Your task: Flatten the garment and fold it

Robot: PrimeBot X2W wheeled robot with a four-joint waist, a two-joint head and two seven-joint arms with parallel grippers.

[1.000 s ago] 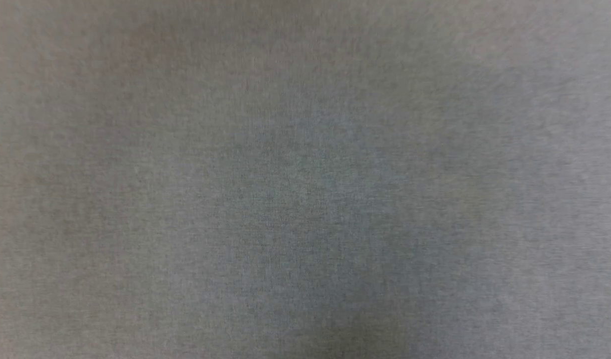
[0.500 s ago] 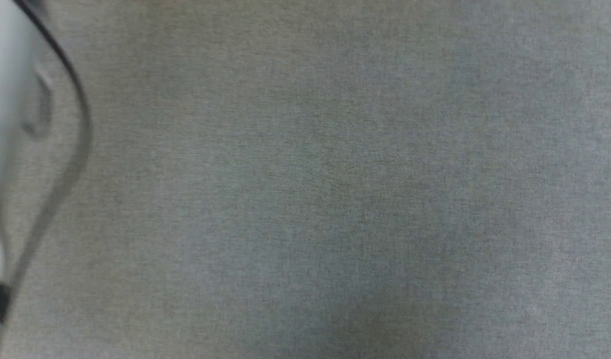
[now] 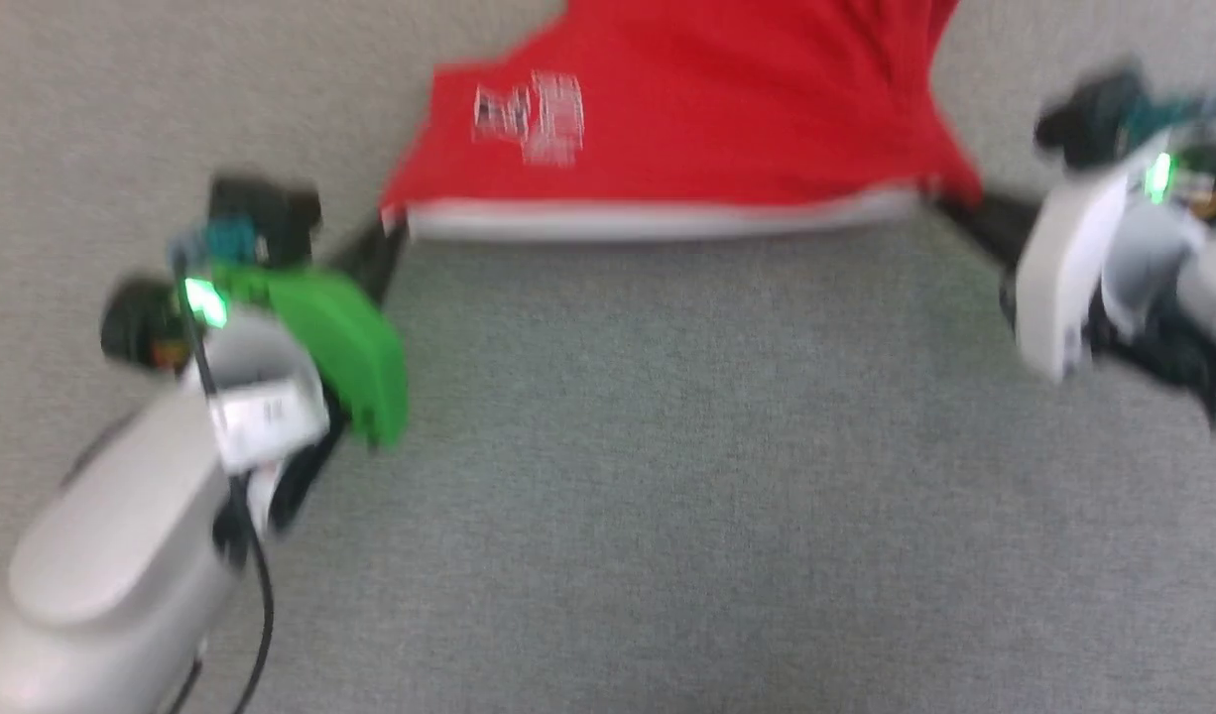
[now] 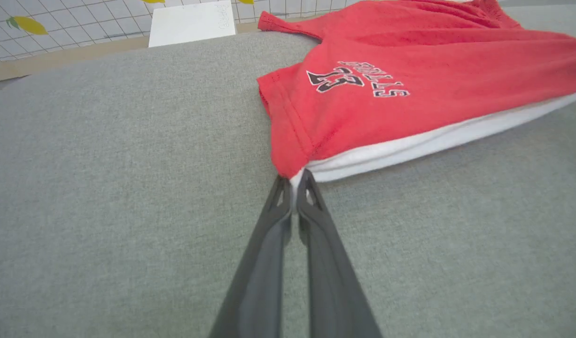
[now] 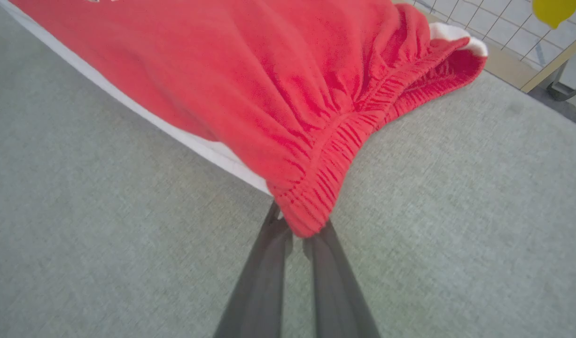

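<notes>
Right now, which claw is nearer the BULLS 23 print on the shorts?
Left. The left claw pinches the leg-hem corner close to the print; the right claw pinches the waistband end, across the shorts from it.

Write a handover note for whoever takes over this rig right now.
Left gripper: shut on the shorts' hem corner.
Right gripper: shut on the waistband end.
Shorts: on the grey table, white-striped near edge pulled taut between the grippers.
Done: both corners gripped.
Left: smooth the bunched waistband side flat, then fold.
</notes>
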